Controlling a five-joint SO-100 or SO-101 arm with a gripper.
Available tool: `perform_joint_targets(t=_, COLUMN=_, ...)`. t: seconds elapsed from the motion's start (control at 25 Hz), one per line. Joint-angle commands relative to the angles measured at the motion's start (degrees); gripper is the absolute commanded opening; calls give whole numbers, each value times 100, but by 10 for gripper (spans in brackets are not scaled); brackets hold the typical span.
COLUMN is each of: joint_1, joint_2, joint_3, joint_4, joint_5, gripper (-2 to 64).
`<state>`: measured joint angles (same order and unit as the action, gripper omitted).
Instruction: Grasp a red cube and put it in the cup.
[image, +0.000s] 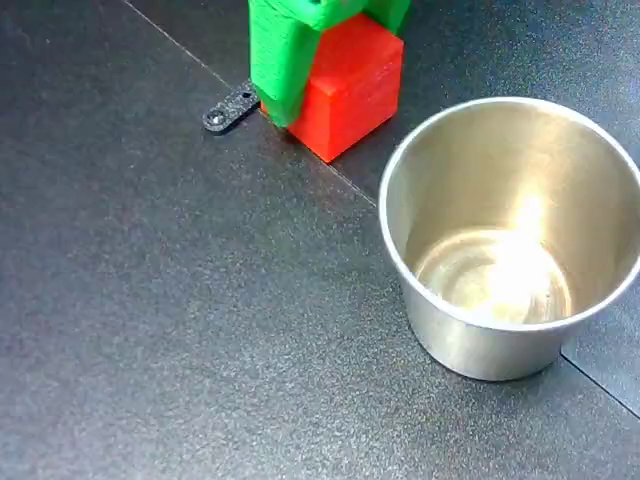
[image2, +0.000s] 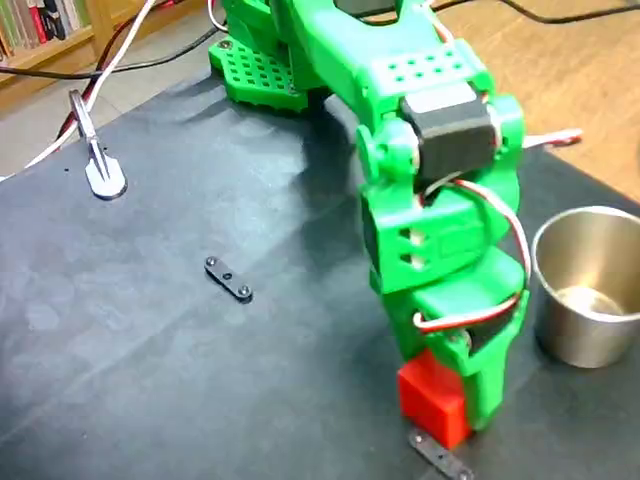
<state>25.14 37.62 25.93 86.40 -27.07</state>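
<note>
The green end effector (image: 330, 55) was closed around the red cube (image: 355, 90), one finger pressed against the cube's left face in a fixed view and the other at its far side. The cube sat on the dark surface (image: 150, 330), low in the grip; in the other fixed view it (image2: 430, 402) was near the surface's front edge, beneath the arm (image2: 430, 160). The cup (image: 510, 240) stood upright and empty just beside the cube, apart from it, toward the right edge of the surface (image2: 120, 340) as that view showed it. A small black slotted plate (image: 230, 110) lay flat touching the finger's base; a second one (image2: 228, 279) lay well apart, toward the middle.
</note>
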Motion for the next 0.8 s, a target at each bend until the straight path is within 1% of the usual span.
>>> perform_joint_targets(t=0.0, joint_1=-62, joint_2=141, joint_3=-185, joint_4=9, joint_5=-18, gripper=22)
perform_joint_targets(t=0.04, joint_1=-62, joint_2=158, joint_3=-185, joint_4=9, joint_5=-18, gripper=4)
perform_joint_targets(t=0.2, joint_1=-70, joint_2=299, joint_3=-193, joint_4=-18, joint_5=35, gripper=-3)
perform_joint_targets(t=0.4, joint_1=-97, joint_2=1503, joint_3=-79, joint_4=-18, joint_5=44, gripper=-3)
perform_joint_targets(t=0.64, joint_1=-325, joint_2=2417, joint_3=-62, joint_4=9, joint_5=35, gripper=-3)
perform_joint_targets(t=0.76, joint_1=-457, joint_2=3032, joint_3=343, joint_4=-53, joint_5=35, gripper=-3)
